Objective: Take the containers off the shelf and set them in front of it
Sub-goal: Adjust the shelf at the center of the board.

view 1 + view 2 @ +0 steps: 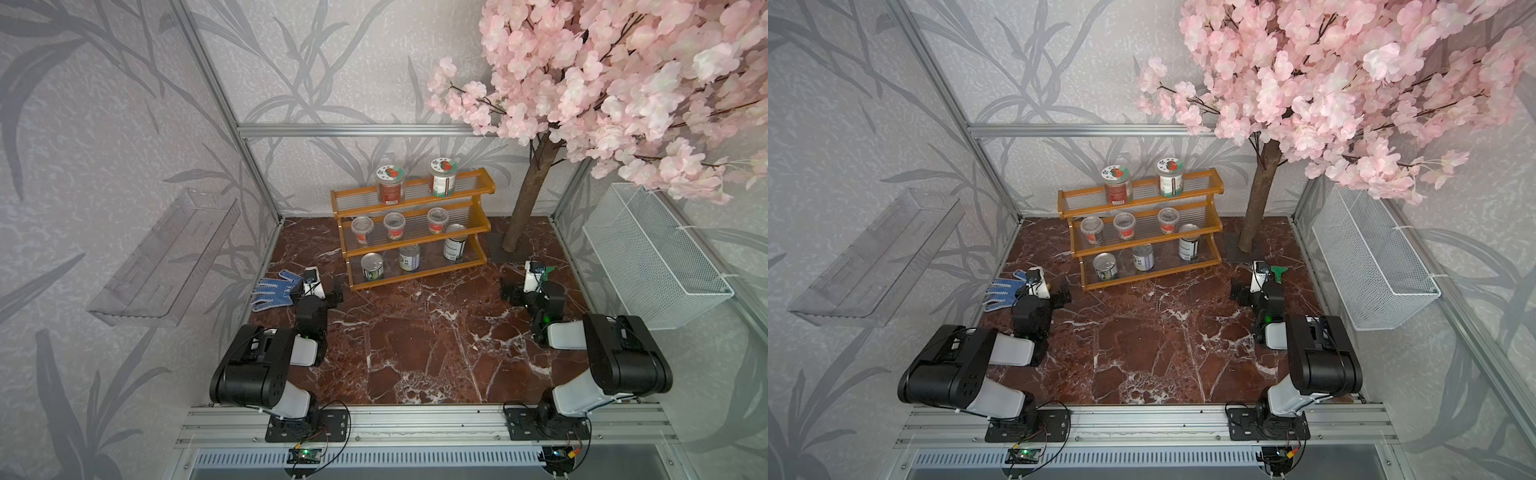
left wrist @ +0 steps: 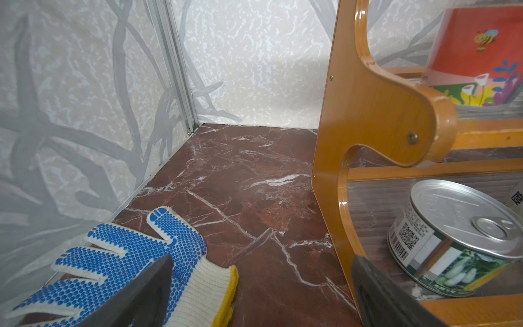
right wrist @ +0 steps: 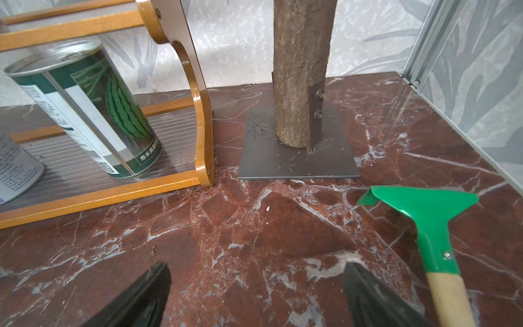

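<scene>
All eight containers (image 1: 394, 224) sat on the shelf's (image 1: 415, 202) three tiers. The left end effector (image 2: 260, 260) and right end effector (image 3: 257, 266) gaped empty, near the shelf's ends.

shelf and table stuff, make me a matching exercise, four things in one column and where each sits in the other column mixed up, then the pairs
Things
1. red-label jar
2. left plastic cup
3. tall can
4. blue dotted glove

Places
A. on the table, by the left gripper
B. bottom tier of the shelf
C. top tier of the shelf
D. middle tier of the shelf

Pairs: 1-C, 2-D, 3-B, 4-A
</scene>
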Motion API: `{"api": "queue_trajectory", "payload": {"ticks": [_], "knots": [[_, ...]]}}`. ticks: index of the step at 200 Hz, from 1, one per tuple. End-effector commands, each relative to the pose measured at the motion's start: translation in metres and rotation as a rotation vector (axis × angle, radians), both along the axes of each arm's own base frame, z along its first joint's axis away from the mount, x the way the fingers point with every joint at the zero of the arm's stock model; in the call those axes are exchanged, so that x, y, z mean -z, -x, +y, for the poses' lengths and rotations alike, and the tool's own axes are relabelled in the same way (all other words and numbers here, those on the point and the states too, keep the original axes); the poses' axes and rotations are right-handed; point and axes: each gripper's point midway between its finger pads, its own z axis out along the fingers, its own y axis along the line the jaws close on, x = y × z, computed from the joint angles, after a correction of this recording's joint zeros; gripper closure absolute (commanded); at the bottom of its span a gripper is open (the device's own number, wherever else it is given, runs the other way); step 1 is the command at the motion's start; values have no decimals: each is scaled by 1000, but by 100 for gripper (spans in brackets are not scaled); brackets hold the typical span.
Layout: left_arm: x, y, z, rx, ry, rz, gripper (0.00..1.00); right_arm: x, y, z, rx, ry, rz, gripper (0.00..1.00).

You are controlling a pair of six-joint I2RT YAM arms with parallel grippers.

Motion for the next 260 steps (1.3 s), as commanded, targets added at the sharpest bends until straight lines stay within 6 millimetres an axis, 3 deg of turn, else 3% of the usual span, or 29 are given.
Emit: {"api": "queue_trajectory", "payload": {"ticks": [1,137,166,204,260], "knots": [[-7,-5,2,-12,-11,-23,0,-8,-7,-2,0,9,-31,1],[-6,-6,3,-8,-8,-17,0,-9,-7,-2,2,9,-33,1],[-16,-4,-5,40,-26,-33,0,-11,-5,-3,7,8,-46,1],[-54,5,-9,58,-3,-58,0,-45,5,4,-31,10,-73,1],[-101,37,-23,121,147,-70,0,-124,33,39,-198,-112,-124,1]]}}
